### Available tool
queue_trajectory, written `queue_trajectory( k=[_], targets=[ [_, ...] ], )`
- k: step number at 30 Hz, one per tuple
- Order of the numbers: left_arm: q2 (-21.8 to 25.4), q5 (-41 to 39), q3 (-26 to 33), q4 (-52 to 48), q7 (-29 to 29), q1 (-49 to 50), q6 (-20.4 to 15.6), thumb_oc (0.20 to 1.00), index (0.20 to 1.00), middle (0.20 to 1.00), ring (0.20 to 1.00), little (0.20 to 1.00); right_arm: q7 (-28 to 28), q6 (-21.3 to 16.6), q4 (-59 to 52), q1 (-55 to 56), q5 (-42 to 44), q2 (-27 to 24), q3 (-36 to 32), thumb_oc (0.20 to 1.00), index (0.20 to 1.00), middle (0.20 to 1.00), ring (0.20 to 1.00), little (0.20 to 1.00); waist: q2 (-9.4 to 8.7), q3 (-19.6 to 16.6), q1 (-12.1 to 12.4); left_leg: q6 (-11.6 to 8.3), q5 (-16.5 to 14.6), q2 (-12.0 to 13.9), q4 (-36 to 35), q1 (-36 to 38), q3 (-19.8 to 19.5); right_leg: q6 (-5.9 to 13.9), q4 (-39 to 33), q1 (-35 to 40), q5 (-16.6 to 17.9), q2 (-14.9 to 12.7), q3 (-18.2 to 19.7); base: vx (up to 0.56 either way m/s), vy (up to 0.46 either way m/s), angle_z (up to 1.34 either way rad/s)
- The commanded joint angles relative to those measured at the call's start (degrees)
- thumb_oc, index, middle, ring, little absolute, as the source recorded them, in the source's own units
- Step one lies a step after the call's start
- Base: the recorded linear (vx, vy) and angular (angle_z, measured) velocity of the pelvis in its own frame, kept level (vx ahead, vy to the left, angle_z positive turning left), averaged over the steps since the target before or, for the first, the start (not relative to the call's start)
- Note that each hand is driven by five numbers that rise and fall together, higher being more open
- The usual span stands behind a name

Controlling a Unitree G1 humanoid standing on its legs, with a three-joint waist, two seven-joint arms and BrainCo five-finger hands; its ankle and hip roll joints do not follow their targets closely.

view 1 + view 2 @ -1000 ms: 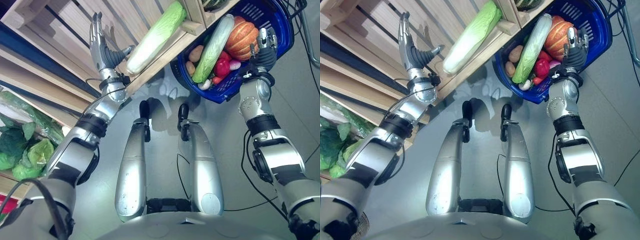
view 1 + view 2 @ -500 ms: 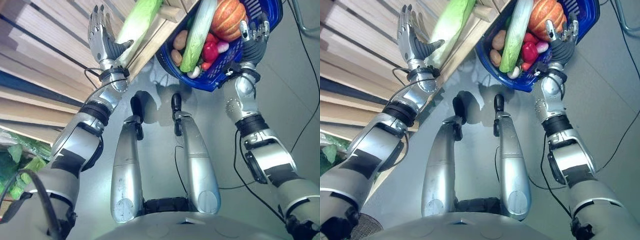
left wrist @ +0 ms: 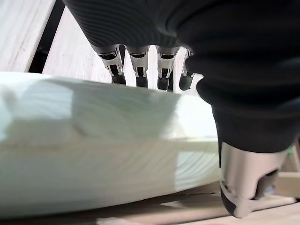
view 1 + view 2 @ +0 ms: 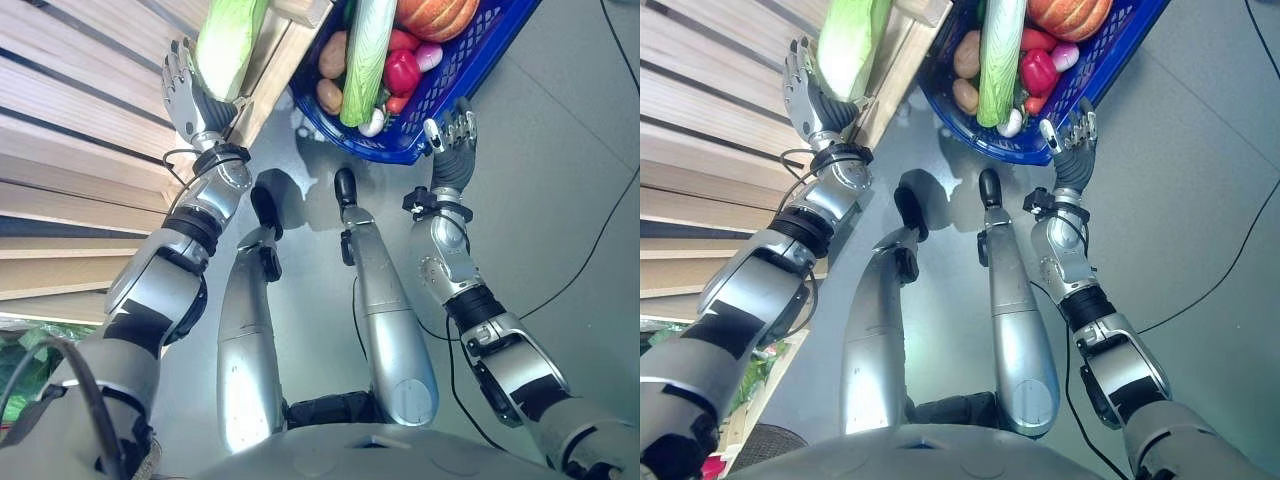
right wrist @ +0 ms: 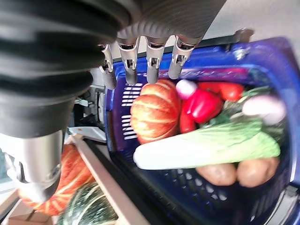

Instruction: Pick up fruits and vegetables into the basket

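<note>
**A:** What is the left robot hand doing?

**B:** It is reaching forward and down to a slatted wooden shelf, fingers straight and spread, lying against the far side of a pale green napa cabbage. The thumb is sitting apart on the near side, so the cabbage is lying between thumb and fingers. Nothing is curled round it; the hand is open.

**A:** And the right robot hand?

**B:** It is slanting forward and down just above the rim of a blue plastic basket, fingers straight and relaxed, holding nothing. Whether the fingertips are touching the rim I cannot tell.

**A:** What is lying beyond that hand?

**B:** Inside the basket, an orange striped pumpkin is sitting against the wall. Next to it a red pepper and a small pinkish bulb are resting. A second long cabbage is lying across the load, with two potatoes beside it. Past the basket, a second orange pumpkin and a dark green striped squash are sitting on the shelf.
</note>
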Motion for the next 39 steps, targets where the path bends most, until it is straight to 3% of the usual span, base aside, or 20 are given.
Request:
queue_trajectory(
  k=[1,7,8,9,10,11,29,34,39],
  targets=[
    [0.04,-0.66,1.86,2.50,4.36,0.30,2.06,1.000,1.000,1.000,1.000,1.000,0.10,-2.54,-5.98,2.77,-1.94,1.53,-0.16,1.000,1.000,1.000,1.000,1.000,-1.93,-3.20,1.17,-2.52,-1.16,-2.83,-0.71,-0.97,0.72,0.86,-2.29,2.52,0.74,2.89,-4.33,0.00,0.000,0.00],
    [0.72,0.20,3.13,1.51,7.67,0.24,5.83,1.000,1.000,1.000,1.000,1.000,-1.03,-0.93,-11.16,4.22,-5.30,1.64,-0.18,1.000,1.000,1.000,1.000,1.000,-2.13,-3.20,1.05,-2.56,-0.73,-2.47,0.57,-3.69,0.43,0.71,-1.13,-0.16,1.07,2.78,-4.59,0.00,0.000,0.00],
    [0.71,0.29,3.23,1.34,8.02,0.30,6.17,0.661,0.661,0.661,0.661,0.661,-1.15,-0.90,-11.35,4.26,-5.56,1.62,-0.22,1.000,1.000,1.000,1.000,1.000,-2.09,-3.20,1.06,-2.55,-0.70,-2.46,0.71,-3.94,0.38,0.68,-1.01,-0.43,1.13,2.78,-4.62,0.00,0.000,0.00],
    [0.80,0.21,3.33,1.09,8.55,0.27,6.55,0.514,0.514,0.514,0.514,0.514,-1.03,-0.77,-11.72,4.32,-5.40,1.58,-0.29,1.000,1.000,1.000,1.000,1.000,-2.03,-3.20,1.11,-2.50,-0.62,-2.46,0.82,-4.25,0.26,0.66,-0.73,-0.83,1.20,2.75,-4.65,0.00,0.000,0.00],
    [0.79,0.22,3.35,1.04,8.61,0.26,6.61,0.476,0.476,0.476,0.476,0.476,-1.03,-0.75,-11.77,4.32,-5.41,1.58,-0.31,1.000,1.000,1.000,1.000,1.000,-2.01,-3.20,1.11,-2.50,-0.63,-2.46,0.87,-4.31,0.23,0.66,-0.67,-0.90,1.20,2.75,-4.66,0.00,0.000,0.00],
    [0.72,0.51,3.66,0.58,9.24,0.25,7.09,0.200,0.200,0.200,0.200,0.200,-1.09,-0.52,-12.19,4.42,-5.78,1.79,-0.51,1.000,1.000,1.000,1.000,1.000,-1.96,-3.20,1.23,-2.50,-0.56,-2.49,1.08,-4.76,0.08,0.70,-0.20,-1.38,1.23,2.69,-4.74,0.00,0.000,0.00],
    [0.25,3.86,5.26,-3.87,12.57,2.25,6.95,0.200,0.200,0.200,0.200,0.200,-1.70,0.79,-13.87,5.13,-6.39,2.55,-1.20,1.000,1.000,1.000,1.000,1.000,-1.29,-3.20,2.38,-2.65,-0.84,-2.58,4.18,-7.95,-0.95,0.60,4.00,-4.61,1.01,1.97,-5.49,0.00,-0.002,0.01],
    [1.43,6.17,6.69,-5.84,12.95,4.17,2.19,0.200,0.200,0.200,0.200,0.200,0.41,0.10,-14.37,6.80,-5.92,2.68,-1.02,1.000,1.000,1.000,1.000,1.000,-1.18,-3.20,2.70,-2.56,-0.86,-2.39,2.96,-4.33,-0.92,0.67,3.04,-1.43,0.56,2.06,-5.75,0.00,0.000,0.00],
    [2.53,10.81,9.61,-10.47,14.51,11.03,-6.44,0.200,0.200,0.200,0.200,0.200,4.97,-1.43,-14.97,10.92,-5.07,2.69,-1.30,1.000,1.000,1.000,1.000,1.000,-0.80,-3.20,3.72,-2.99,-0.57,-2.42,-0.58,4.99,-1.18,0.88,-0.93,8.38,-0.07,1.87,-6.41,0.00,-0.011,0.02]
  ],
)
